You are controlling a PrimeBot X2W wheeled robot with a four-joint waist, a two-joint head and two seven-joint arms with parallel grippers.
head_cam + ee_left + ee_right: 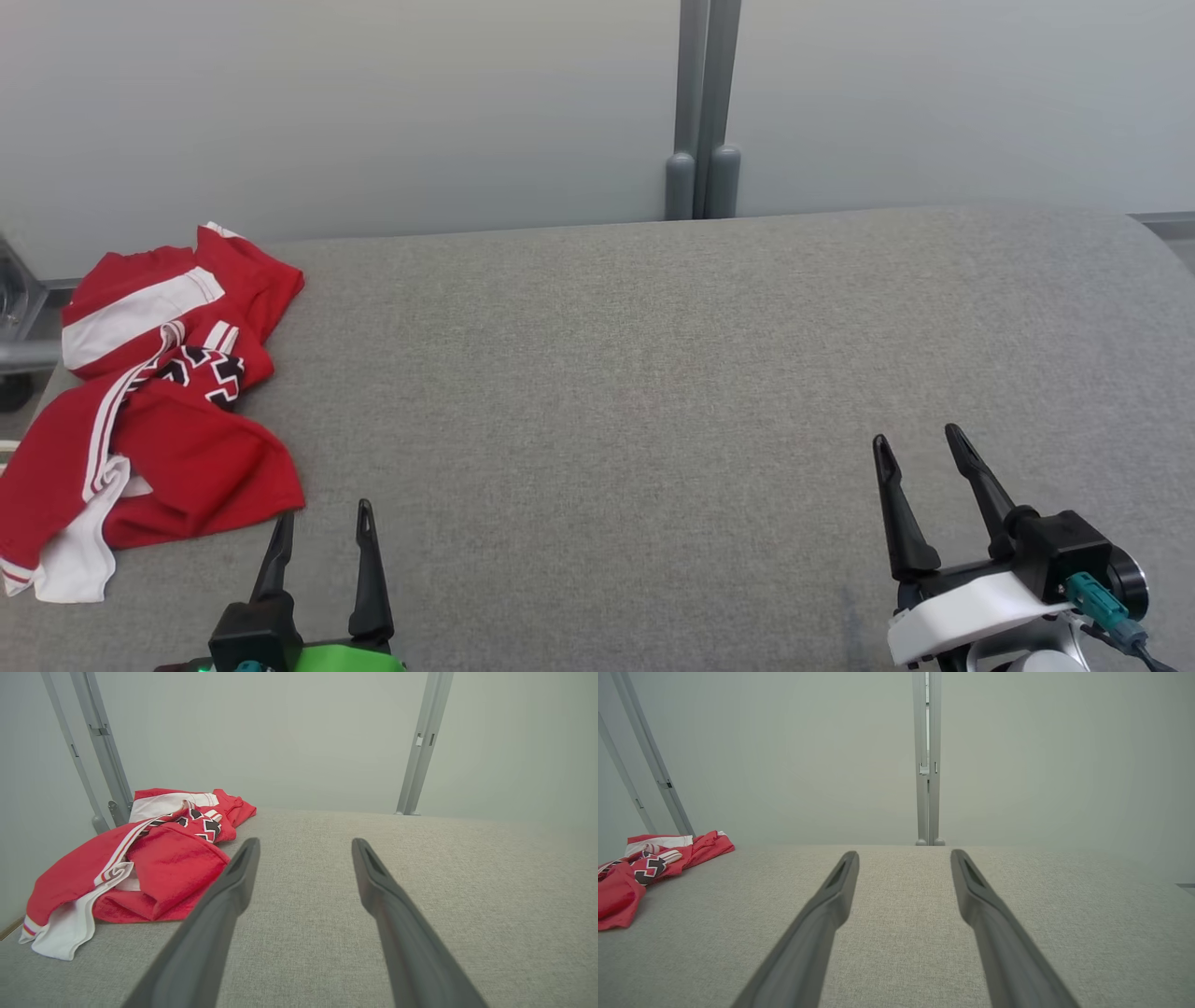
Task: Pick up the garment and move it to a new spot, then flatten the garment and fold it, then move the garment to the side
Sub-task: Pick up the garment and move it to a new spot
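Head view is showing the left claw (324, 513) and right claw (916, 435) gaping empty, and a clumsy grab could be nudging the shirt (177, 411) off the table (653, 373) edge.

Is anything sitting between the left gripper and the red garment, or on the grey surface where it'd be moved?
Nothing visible. The open left gripper sits just right of the red garment, only bare grey surface between them. The stretch toward the right gripper holds no other objects either.
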